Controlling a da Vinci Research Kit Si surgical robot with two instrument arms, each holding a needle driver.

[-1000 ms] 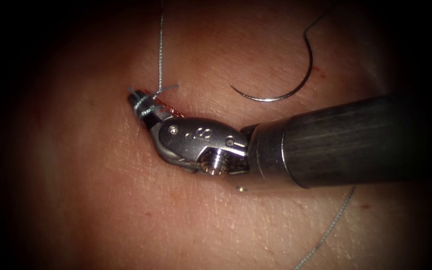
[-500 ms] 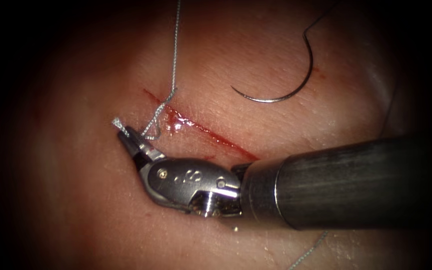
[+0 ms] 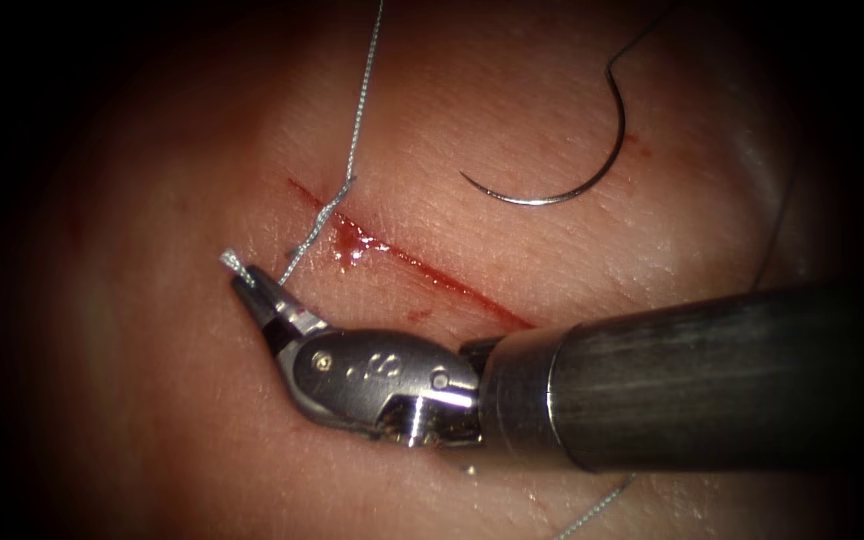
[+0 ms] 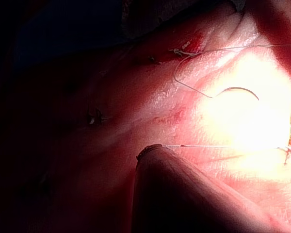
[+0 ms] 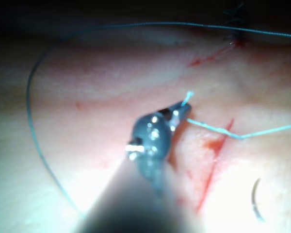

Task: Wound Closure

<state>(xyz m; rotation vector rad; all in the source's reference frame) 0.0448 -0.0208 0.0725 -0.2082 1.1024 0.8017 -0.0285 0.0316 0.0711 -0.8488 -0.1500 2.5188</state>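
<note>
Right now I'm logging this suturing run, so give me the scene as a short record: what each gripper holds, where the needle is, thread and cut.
right gripper: shut on the thread near its short free end, on the left side of the cut
left gripper: holding the long part of the thread taut
needle: lying free on the tissue on the right side of the cut, held by neither tool, not in the tissue
thread: runs from the right gripper across the cut and up to the left gripper
cut: open, with red fluid near the thread crossing
</note>
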